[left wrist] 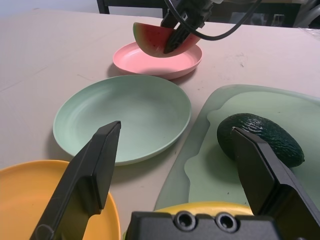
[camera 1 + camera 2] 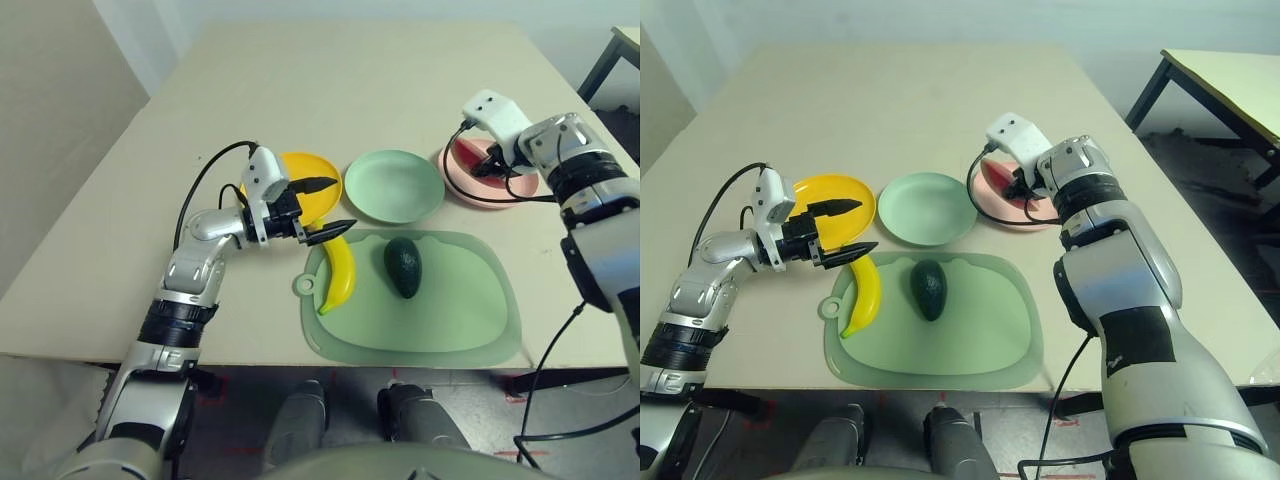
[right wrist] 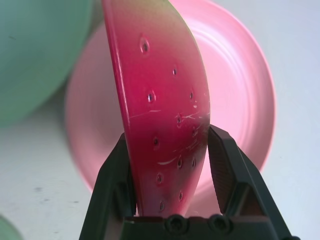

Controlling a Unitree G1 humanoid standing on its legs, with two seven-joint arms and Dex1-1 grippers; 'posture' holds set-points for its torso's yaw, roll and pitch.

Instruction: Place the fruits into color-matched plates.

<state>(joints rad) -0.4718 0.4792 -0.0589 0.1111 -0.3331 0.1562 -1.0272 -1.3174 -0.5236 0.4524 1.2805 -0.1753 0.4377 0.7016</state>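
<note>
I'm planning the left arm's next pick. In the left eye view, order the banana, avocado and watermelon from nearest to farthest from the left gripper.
1. Banana: on the mat, right beside the left gripper.
2. Avocado: mid-mat, further to the robot's right.
3. Watermelon: at the pink plate, between the right gripper's jaws, across the table.
</note>
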